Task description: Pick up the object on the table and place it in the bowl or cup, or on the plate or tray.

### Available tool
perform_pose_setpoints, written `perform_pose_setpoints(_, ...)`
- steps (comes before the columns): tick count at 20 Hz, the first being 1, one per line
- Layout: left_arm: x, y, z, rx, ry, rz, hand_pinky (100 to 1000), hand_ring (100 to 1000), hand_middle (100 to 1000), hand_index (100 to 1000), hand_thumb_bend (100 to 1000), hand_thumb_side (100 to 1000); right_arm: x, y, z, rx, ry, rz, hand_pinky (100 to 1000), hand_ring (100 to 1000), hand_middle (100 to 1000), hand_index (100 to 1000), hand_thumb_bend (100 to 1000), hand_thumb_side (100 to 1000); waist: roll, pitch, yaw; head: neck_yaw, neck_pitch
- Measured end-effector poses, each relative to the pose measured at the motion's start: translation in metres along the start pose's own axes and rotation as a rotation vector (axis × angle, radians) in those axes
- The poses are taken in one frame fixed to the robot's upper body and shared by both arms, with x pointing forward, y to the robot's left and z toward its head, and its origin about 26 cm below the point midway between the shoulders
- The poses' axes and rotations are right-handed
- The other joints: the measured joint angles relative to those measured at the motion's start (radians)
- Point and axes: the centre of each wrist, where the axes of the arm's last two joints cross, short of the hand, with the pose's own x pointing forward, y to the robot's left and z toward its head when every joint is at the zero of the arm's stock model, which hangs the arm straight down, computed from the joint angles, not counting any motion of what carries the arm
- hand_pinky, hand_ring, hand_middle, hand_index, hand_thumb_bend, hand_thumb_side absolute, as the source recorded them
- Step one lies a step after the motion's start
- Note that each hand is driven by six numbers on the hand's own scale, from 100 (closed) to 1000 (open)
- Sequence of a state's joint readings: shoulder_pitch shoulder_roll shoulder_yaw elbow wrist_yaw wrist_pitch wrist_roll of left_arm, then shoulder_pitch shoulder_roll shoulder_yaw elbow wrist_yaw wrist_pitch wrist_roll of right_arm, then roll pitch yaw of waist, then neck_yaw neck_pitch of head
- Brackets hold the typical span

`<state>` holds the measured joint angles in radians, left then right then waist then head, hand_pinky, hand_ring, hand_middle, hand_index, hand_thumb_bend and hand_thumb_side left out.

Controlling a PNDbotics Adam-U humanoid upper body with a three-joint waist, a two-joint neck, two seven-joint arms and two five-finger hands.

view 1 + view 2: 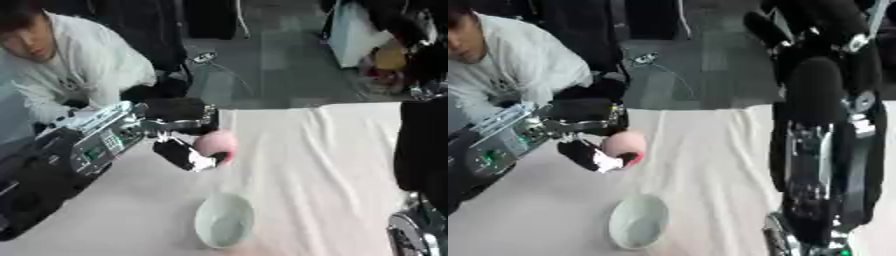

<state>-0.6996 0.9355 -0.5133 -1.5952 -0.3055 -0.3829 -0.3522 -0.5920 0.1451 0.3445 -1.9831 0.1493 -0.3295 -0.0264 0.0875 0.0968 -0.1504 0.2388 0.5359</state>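
Note:
A pink round object (216, 142) is held in my left hand (182, 152), whose black fingers and thumb curl round it above the white tablecloth. My left arm comes in from the left edge. A pale green bowl (224, 220) stands on the cloth below the hand, nearer to me, with nothing in it. My right arm (820, 150) fills the right side of the right eye view; its hand shows at the top.
The table (315, 165) is covered with a white cloth that reaches to the far edge. A person in a white top sits at the far left corner. Beyond the table lies grey floor with a cable and bags.

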Motion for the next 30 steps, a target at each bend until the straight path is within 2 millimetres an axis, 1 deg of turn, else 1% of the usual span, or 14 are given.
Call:
perform_pose_setpoints(5,0.011,-0.003,-0.003,-0.073,-0.028,0.035,100,100,100,275,100,557,0.0,0.0,0.0,0.002,0.001,0.0,859,917,915,872,100,611,0.001,0.0,-0.002,0.002,0.0)
perform_pose_setpoints(10,0.014,-0.012,-0.006,-0.194,-0.039,0.05,100,100,100,276,100,560,0.0,0.0,0.0,0.002,0.001,0.0,859,917,915,872,100,611,0.003,0.0,-0.004,0.006,-0.001)
perform_pose_setpoints(18,0.005,-0.029,-0.006,-0.369,-0.037,0.042,100,100,100,279,100,569,0.0,0.0,0.0,0.003,0.002,-0.001,858,917,915,873,100,611,0.003,0.0,-0.006,0.009,-0.001)
perform_pose_setpoints(24,-0.002,-0.041,-0.009,-0.43,-0.039,0.054,100,100,100,292,100,578,0.0,0.0,0.0,0.002,0.001,-0.002,859,917,915,871,100,610,0.003,0.0,-0.009,0.009,-0.002)
perform_pose_setpoints(28,-0.004,-0.046,-0.013,-0.436,-0.05,0.061,100,100,100,323,100,592,0.0,0.0,0.0,0.002,0.001,-0.003,859,917,915,871,100,609,0.003,0.0,-0.012,0.009,-0.002)
perform_pose_setpoints(30,-0.004,-0.048,-0.014,-0.438,-0.051,0.062,100,100,169,412,100,588,0.0,0.0,0.0,0.002,0.001,-0.004,859,917,915,871,100,610,0.003,0.0,-0.013,0.009,-0.002)
